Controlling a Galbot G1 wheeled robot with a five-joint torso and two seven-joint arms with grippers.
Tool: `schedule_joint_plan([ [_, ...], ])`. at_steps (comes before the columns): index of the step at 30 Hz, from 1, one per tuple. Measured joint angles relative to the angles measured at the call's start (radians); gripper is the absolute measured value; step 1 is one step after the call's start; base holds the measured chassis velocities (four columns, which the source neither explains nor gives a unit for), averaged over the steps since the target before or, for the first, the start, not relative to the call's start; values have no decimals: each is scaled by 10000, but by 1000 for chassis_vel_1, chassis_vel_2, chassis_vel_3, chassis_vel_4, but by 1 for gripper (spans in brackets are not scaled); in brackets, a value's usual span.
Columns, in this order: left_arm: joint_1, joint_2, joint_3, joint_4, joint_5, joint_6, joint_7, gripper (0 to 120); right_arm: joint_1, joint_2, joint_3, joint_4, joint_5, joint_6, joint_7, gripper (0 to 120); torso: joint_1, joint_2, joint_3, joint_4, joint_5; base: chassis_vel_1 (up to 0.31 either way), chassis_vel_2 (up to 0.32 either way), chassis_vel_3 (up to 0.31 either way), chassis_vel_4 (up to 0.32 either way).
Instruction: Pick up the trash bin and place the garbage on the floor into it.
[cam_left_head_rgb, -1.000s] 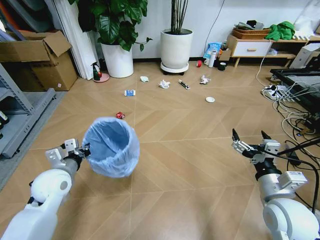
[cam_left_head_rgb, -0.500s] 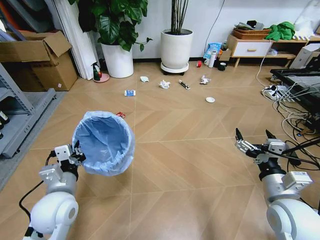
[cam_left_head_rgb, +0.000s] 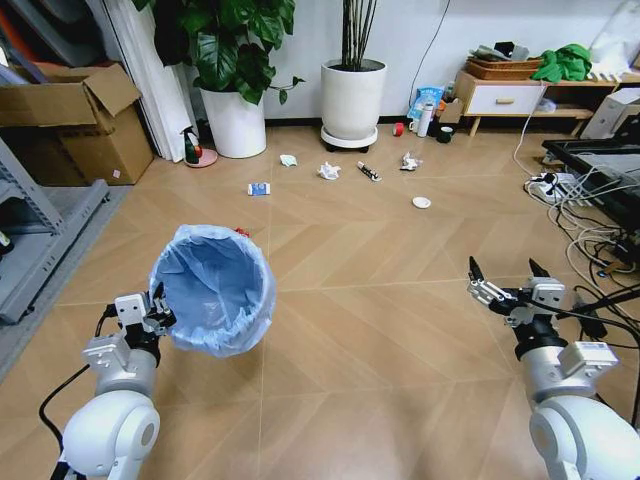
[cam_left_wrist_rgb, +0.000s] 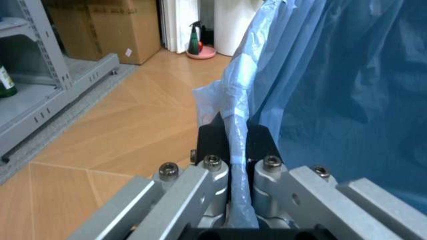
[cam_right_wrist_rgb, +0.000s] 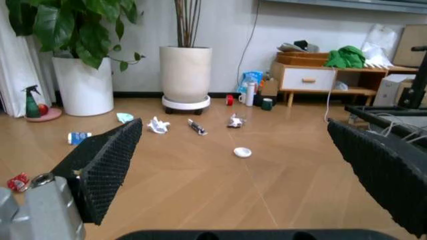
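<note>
The trash bin (cam_left_head_rgb: 212, 290), round and lined with a crinkly light-blue bag, hangs tilted above the floor at my front left. My left gripper (cam_left_head_rgb: 159, 306) is shut on its near rim; in the left wrist view the fingers (cam_left_wrist_rgb: 215, 145) pinch the bag-covered rim (cam_left_wrist_rgb: 237, 125). The garbage lies farther off: white paper wads (cam_left_head_rgb: 329, 170) (cam_left_head_rgb: 408, 160), a blue-white packet (cam_left_head_rgb: 259, 188), a stick wrapper (cam_left_head_rgb: 368, 171) and a white disc (cam_left_head_rgb: 422, 202). A red wrapper (cam_right_wrist_rgb: 17, 181) sits just beyond the bin. My right gripper (cam_left_head_rgb: 502, 272) hovers open at the front right, holding nothing.
Two large white plant pots (cam_left_head_rgb: 353, 97) (cam_left_head_rgb: 236, 122) stand against the far wall. A cardboard box (cam_left_head_rgb: 75, 125) and grey shelving (cam_left_head_rgb: 30, 230) line the left side. Cables (cam_left_head_rgb: 590, 215) and a low cabinet (cam_left_head_rgb: 500, 97) are on the right.
The left arm has drawn back toward me, carrying the bin slightly left and nearer. The right gripper has stayed almost in place. The camera has moved slightly.
</note>
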Motion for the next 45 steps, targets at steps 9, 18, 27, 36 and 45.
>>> schedule_joint_plan([
  [9, -4, 46, 47, 9, 10, 0, 25, 0, 16, 48, -9, -31, -57, 18, 2, 100, 0, 0, -1, 1, 0, 6, 149, -6, -145],
  [18, 12, 47, 95, 18, 72, -55, 102, 0, 20, 78, -11, -71, -102, 61, -10, 100, 0, 0, -1, 1, 1, 13, 166, -24, -171],
  [27, 24, 32, 93, 11, 90, -123, 100, 0, 31, 98, -9, -73, -138, 86, -17, 100, 0, 0, -1, 2, -1, -55, 213, 48, -198],
  [36, 61, 15, 89, -43, 121, -157, 98, 0, 0, 137, -19, -44, -200, 103, -20, 100, 0, 0, -1, 1, -2, -62, 215, 51, -211],
  [45, 150, 39, 70, -157, 142, -171, 103, 0, -22, 168, -39, -19, -245, 155, -36, 100, 0, 0, -1, 2, -2, -63, 228, 58, -225],
])
